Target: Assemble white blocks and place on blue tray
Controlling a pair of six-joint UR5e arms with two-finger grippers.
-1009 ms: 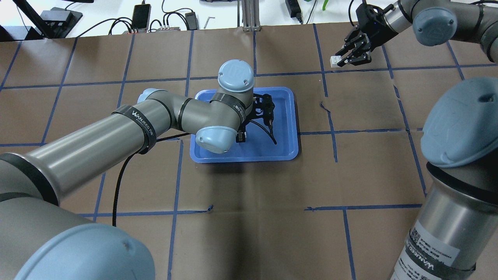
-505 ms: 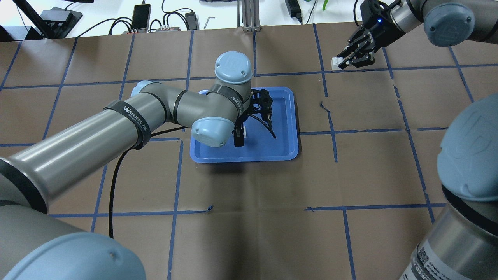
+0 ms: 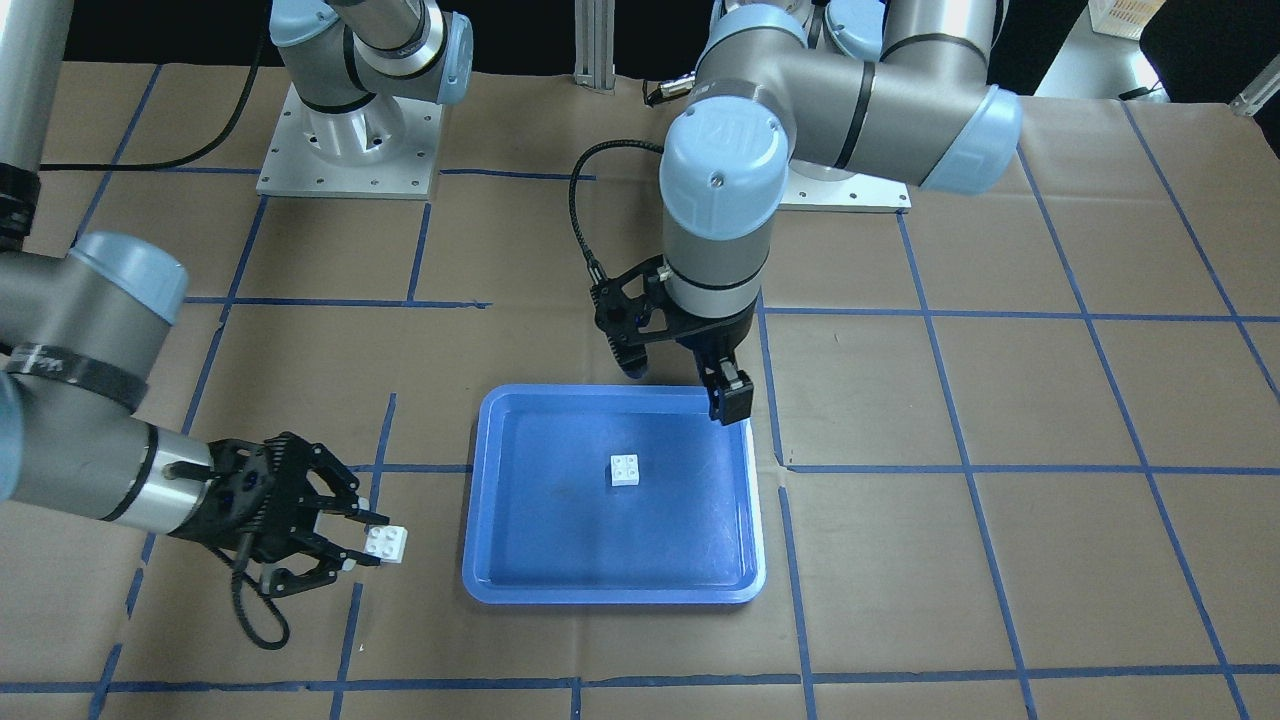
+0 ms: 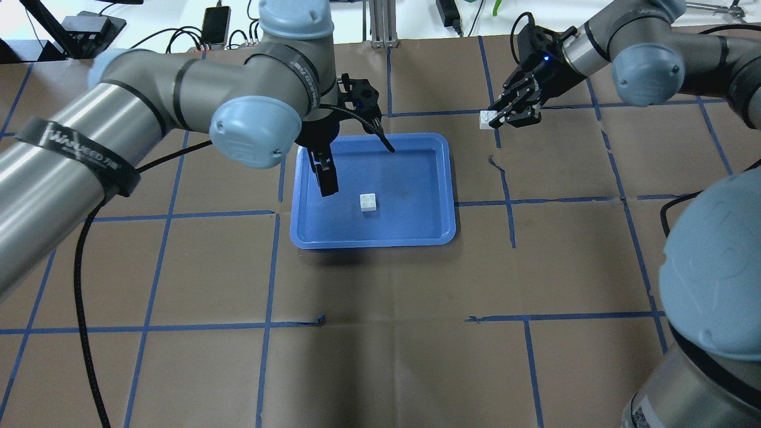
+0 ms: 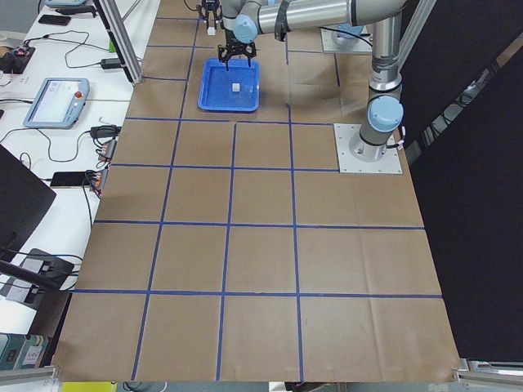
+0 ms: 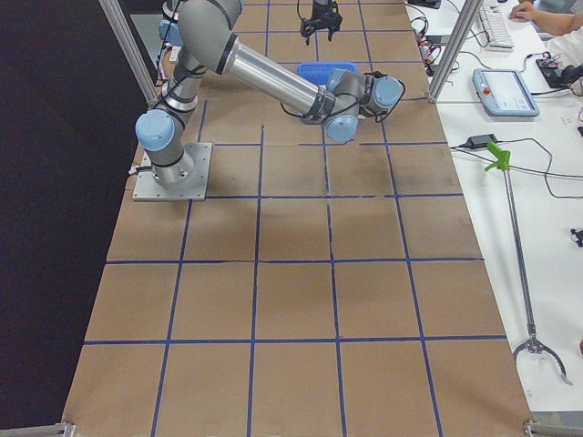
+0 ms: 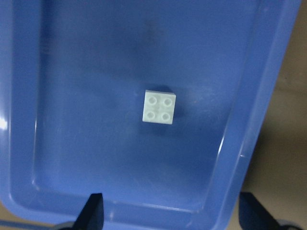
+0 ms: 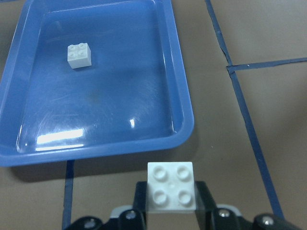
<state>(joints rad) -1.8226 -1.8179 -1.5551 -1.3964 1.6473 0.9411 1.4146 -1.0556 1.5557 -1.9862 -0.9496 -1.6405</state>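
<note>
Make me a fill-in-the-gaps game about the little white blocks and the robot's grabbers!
The white block in the blue tray shows ___ round studs on top.
The right gripper pinches the other white block off to the side of the tray, so just ___ block lies in it.
The left gripper hangs above the tray, empty, its fingers ___.
Missing words: four; one; open.

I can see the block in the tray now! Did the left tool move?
Yes. In the overhead view the left tool moved left, from over the block to the tray's left rim.
</note>
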